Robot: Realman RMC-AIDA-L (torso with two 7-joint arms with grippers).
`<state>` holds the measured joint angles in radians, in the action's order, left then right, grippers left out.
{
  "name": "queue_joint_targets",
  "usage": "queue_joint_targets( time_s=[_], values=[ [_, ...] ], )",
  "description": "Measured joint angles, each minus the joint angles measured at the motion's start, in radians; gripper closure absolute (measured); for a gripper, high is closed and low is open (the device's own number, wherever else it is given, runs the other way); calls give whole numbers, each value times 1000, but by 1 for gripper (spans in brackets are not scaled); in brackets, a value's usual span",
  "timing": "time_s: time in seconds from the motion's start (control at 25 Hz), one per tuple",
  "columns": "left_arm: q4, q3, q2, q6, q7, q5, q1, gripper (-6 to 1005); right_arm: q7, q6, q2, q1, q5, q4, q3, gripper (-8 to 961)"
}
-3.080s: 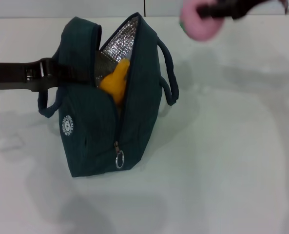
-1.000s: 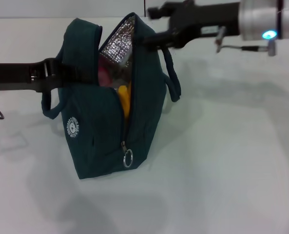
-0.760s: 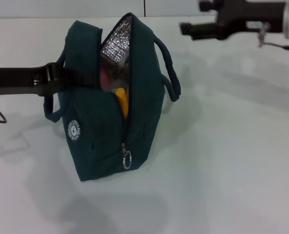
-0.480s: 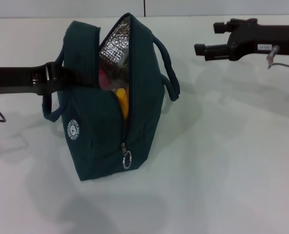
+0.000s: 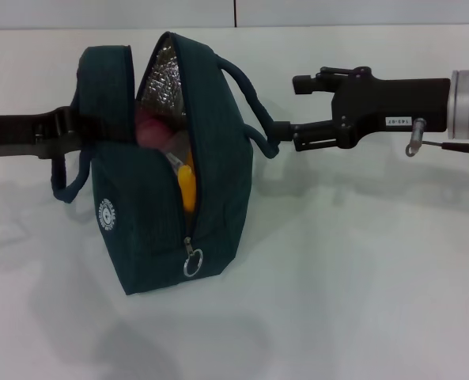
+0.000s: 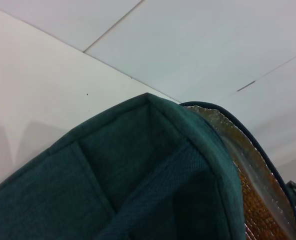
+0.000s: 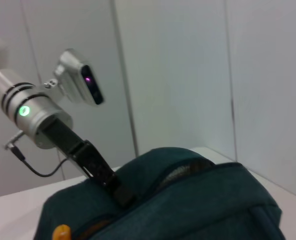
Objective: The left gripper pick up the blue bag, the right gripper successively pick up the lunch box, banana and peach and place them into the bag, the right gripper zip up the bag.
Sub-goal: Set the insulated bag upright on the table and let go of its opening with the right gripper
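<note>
The blue bag (image 5: 171,166) stands upright on the white table (image 5: 361,261), its zipper open, silver lining showing. Inside, the pink peach (image 5: 151,127) sits above the banana (image 5: 187,186). The left gripper (image 5: 100,131) reaches in from the left and is clenched on the bag's left flap. The right gripper (image 5: 285,111), fingers spread and empty, hangs just beside the bag's right handle (image 5: 250,103).
</note>
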<state>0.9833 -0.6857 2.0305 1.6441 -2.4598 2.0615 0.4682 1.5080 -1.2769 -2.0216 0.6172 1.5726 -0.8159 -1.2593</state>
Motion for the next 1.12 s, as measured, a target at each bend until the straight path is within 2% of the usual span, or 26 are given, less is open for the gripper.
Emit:
queue_joint_targets(
  time_s=[0.28, 0.64, 1.12],
  values=[
    [-3, 0, 0, -1, 5, -5, 4, 964, -7, -12, 0, 20, -5, 2, -48, 75],
    [-3, 0, 3, -1, 5, -7, 7, 964, -12, 58, -2, 58, -3, 41, -108, 78],
    [-3, 0, 1, -1, 6, -9, 6, 964, -23, 88, -2, 52, -5, 33, -129, 84]
  ],
)
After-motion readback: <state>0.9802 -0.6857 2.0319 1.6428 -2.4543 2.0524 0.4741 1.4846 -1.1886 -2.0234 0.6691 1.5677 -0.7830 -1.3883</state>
